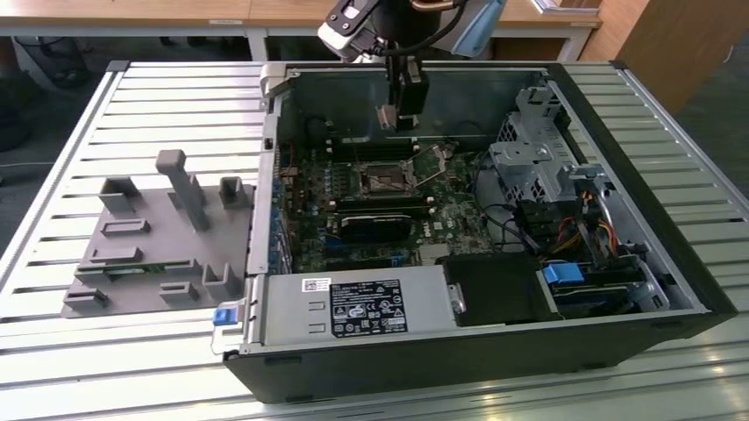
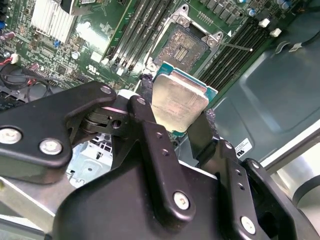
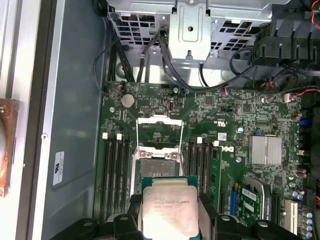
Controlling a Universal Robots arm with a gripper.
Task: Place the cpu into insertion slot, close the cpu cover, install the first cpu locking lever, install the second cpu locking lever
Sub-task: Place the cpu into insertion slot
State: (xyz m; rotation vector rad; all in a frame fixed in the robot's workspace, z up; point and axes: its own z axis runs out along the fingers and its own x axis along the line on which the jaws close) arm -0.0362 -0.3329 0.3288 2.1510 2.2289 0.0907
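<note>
Cpu [image 2: 180, 100] face: dull satin metal, green board edge. Tool [image 2: 176, 116]: matt black, bright screw heads. Insertion slot [image 2: 186, 46]: dark grainy bed, grey metal rim. Worktop [image 1: 70, 368]: pale ribbed metal.

Noted cpu [image 2: 180, 97] clamped at two opposite edges in pincer [image 2: 176, 107]: flat square, dull silver-tan lid, green rim showing at its outer edge, tilted, held in air apart from insertion slot [image 3: 156, 164]. Found slot uncovered: dark square contact field inside grey metal rim, no chip seated. Saw cpu cover [image 3: 160, 131] swung open just beside slot's rim: thin silvery frame, square cut-out centre.
</note>
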